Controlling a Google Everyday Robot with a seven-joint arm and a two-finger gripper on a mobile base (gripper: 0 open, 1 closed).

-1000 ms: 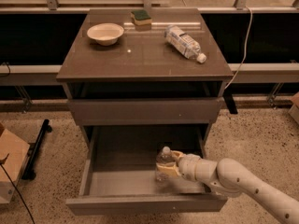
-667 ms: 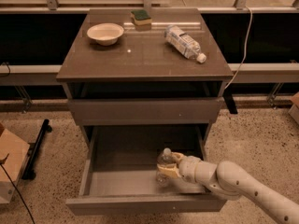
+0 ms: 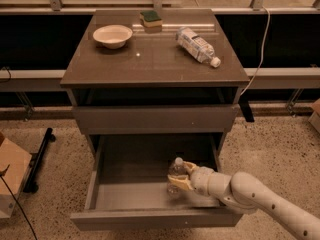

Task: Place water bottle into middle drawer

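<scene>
Camera view looks down on our two-finger gripper (image 3: 179, 175), which sits inside the open drawer at the end of the white jointed arm (image 3: 250, 194) that reaches in from the lower right. Its pale yellowish fingers (image 3: 179, 184) are opening around the upper part of the slim clear plastic water bottle (image 3: 175, 169), one finger on the near side and one on the far side, and the jaws stand farther apart than the bottle is wide. The bottle stands roughly upright with its white cap (image 3: 178, 160) on top. We cannot tell whether its base touches the drawer floor.

The bottle is within the wide grey middle drawer (image 3: 130, 196), a deep box pulled well out of the cabinet, and it stands right of centre, nearer the right side wall than the left. Just above the opening we see a flat grey closed drawer front (image 3: 155, 118).

On the brown cabinet top (image 3: 150, 59) lies a stubbier clear bottle with a white-and-blue label (image 3: 197, 45), on its side with the cap pointing to the front right. A shallow cream bowl (image 3: 112, 35) sits at the back left, and a green-and-yellow sponge (image 3: 151, 18) rests near the back edge between them, apart from both.

A white cable (image 3: 257, 59) hangs down to the right of the cabinet. On the speckled floor to the left we see a cardboard box (image 3: 10, 179) and a black bar-shaped object (image 3: 40, 159).
</scene>
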